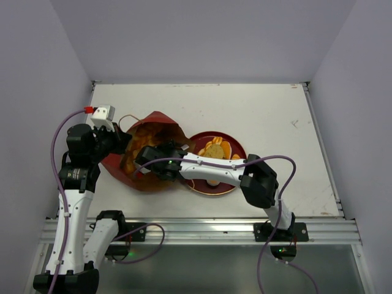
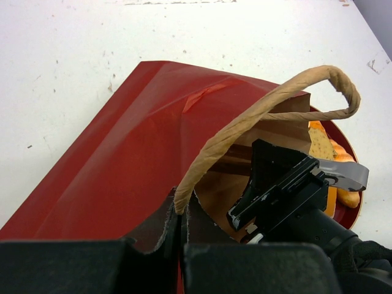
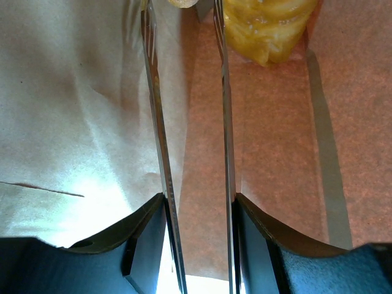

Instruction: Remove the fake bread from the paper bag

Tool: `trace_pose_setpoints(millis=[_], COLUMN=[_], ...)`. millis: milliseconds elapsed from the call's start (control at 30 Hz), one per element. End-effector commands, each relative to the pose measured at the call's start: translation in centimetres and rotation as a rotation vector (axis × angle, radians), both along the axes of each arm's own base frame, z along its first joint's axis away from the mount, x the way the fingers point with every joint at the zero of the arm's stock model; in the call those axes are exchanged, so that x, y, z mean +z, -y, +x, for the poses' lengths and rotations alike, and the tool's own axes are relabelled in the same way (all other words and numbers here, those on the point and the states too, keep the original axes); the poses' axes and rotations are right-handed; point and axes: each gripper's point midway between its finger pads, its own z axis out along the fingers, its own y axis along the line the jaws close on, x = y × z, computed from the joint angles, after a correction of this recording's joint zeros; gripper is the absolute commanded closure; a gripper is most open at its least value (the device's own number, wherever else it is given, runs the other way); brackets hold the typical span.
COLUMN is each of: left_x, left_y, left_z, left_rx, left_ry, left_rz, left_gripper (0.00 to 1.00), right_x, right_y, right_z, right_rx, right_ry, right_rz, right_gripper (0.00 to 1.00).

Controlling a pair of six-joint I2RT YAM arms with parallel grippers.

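Our left gripper (image 1: pixel 124 142) is clamped tight on the rim of the dark-red paper bag (image 2: pixel 116 159) with brown kraft lining, beside its tan cord handle (image 2: pixel 269 101). Our right gripper (image 3: pixel 184 24) reaches inside with its jaws partly apart. They do not grip the glossy golden toy bread (image 3: pixel 269 27). More toy bread lies on the round dark-red plate (image 1: pixel 234 142).

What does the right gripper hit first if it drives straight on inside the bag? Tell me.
Most likely the fake bread at the far end of the paper bag. The right gripper is inside, jaws parted; the bread sits slightly right of their line, and depth is hard to judge.
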Motion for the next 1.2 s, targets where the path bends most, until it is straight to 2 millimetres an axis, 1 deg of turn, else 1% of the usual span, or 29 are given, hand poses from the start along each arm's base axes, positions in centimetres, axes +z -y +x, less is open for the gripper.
trace_pose_setpoints(millis=[0,133,333,433,467,500,667,867,967,1000,1167], left_x=[1.3,1.4,1.6,1.6,1.6,1.5,1.5,1.5,1.4,1.4,1.3], left_y=[0.2,0.3,0.4,0.5,0.5,0.5,0.7,0.8,0.8,0.8,0.7], left_z=[0.1,0.1,0.1,0.1,0.1,0.1,0.0,0.0,-0.1,-0.2,-0.3], left_rx=[-0.012,-0.018,-0.023,-0.027,-0.03,-0.03,-0.036,-0.041,-0.043,-0.045,-0.039], left_ry=[0.043,0.047,0.05,0.049,0.049,0.048,0.047,0.047,0.045,0.046,0.044], left_rz=[-0.014,-0.014,-0.019,-0.022,-0.023,-0.023,-0.027,-0.031,-0.031,-0.03,-0.025], left_gripper=[1.0,1.0,1.0,1.0,1.0,1.0,1.0,1.0,1.0,1.0,1.0], right_x=[1.4,1.3,0.1,-0.6,-0.4,-0.8,-0.5,-1.5,-1.8,-1.8,-1.7], right_y=[-0.7,-1.2,-1.8,-2.1,-2.3,-2.5,-3.1,-3.0,-2.9,-2.8,-2.8], right_z=[0.6,0.4,0.2,0.3,0.4,0.4,0.7,0.6,0.5,0.6,0.4], right_rx=[-0.017,-0.003,0.01,0.01,0.011,0.01,0.007,0.008,0.008,0.004,0.003], right_ry=[0.039,0.033,0.02,0.019,0.022,0.021,0.035,0.023,0.013,0.013,0.0], right_rz=[0.053,0.057,0.038,0.029,0.036,0.032,0.047,0.028,0.026,0.022,0.029], right_gripper=[0.5,0.5,0.5,0.5,0.5,0.5,0.5,0.51,0.59,0.65,0.84])
